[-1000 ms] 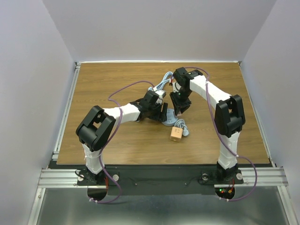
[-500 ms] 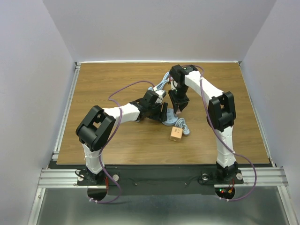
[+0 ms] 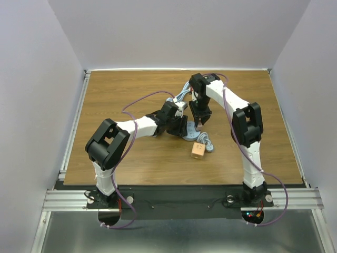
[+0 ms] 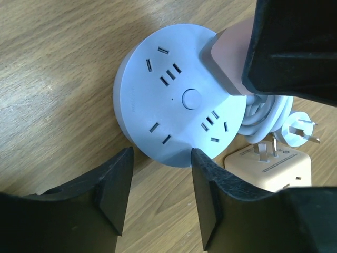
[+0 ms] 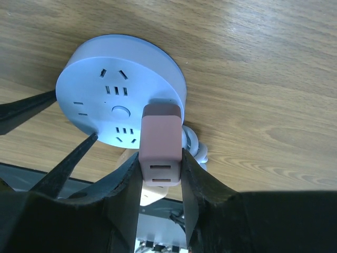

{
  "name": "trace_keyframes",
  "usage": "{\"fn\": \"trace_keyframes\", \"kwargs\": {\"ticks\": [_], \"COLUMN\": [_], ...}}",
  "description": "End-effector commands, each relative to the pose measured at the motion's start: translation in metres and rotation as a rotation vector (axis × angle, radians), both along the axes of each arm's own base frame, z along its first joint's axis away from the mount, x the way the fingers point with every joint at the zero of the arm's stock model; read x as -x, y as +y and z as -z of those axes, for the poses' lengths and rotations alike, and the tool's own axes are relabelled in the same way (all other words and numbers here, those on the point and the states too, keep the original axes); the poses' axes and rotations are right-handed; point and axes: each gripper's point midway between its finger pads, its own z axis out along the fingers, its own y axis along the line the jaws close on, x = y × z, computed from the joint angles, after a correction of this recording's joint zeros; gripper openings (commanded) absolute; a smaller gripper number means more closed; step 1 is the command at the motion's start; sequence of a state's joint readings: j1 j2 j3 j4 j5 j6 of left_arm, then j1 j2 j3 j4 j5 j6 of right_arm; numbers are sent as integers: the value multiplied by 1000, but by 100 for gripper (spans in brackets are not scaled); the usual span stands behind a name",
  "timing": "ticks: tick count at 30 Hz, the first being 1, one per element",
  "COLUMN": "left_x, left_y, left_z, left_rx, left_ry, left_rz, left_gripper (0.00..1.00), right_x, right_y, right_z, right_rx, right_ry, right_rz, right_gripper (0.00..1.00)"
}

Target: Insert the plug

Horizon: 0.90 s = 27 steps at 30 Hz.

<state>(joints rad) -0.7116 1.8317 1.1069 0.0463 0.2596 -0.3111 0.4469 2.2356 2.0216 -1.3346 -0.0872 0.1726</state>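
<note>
A round pale-blue socket hub (image 4: 174,100) lies on the wooden table; it also shows in the right wrist view (image 5: 105,89) and the top view (image 3: 188,135). My right gripper (image 5: 160,171) is shut on a pink plug (image 5: 160,139) and holds it over the hub's rim, next to one socket group. The plug's prongs are hidden. The plug also shows in the left wrist view (image 4: 229,58). My left gripper (image 4: 161,154) is open, its fingers (image 4: 113,190) set at the hub's near edge. In the top view both grippers, left (image 3: 182,126) and right (image 3: 200,121), meet over the hub.
A tan cube adapter (image 4: 271,168) lies just beside the hub, also in the top view (image 3: 198,151). A coiled white cable (image 4: 266,113) with a three-pin plug (image 4: 300,132) lies between them. More cable (image 3: 181,95) runs behind the arms.
My right arm has shifted slightly left, keeping the pink plug over the hub. The left arm and the hub have not moved.
</note>
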Motion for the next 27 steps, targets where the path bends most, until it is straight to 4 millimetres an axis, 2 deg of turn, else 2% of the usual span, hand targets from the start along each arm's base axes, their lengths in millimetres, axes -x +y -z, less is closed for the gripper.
{"fn": "trace_keyframes", "kwargs": {"ticks": [1, 8, 13, 18, 19, 27], "left_x": [5, 5, 6, 5, 5, 5], "left_y": [0, -3, -2, -1, -2, -2], "left_z": [7, 10, 13, 14, 14, 15], "left_rx": [-14, -11, -18, -27, -25, -28], "left_ry": [18, 28, 35, 33, 35, 36], "left_rz": [31, 37, 38, 31, 33, 34], "left_gripper": [56, 54, 52, 52, 51, 51], "right_x": [-25, -19, -14, -9, 0, 16], "right_y": [-15, -20, -25, -25, -28, -34], "right_z": [6, 2, 20, 27, 35, 54], "right_rx": [77, 69, 96, 86, 97, 105], "right_ry": [-145, -183, -152, -145, -122, -96], "right_rz": [31, 39, 24, 26, 26, 46], "right_gripper": [1, 1, 1, 0, 0, 0]}}
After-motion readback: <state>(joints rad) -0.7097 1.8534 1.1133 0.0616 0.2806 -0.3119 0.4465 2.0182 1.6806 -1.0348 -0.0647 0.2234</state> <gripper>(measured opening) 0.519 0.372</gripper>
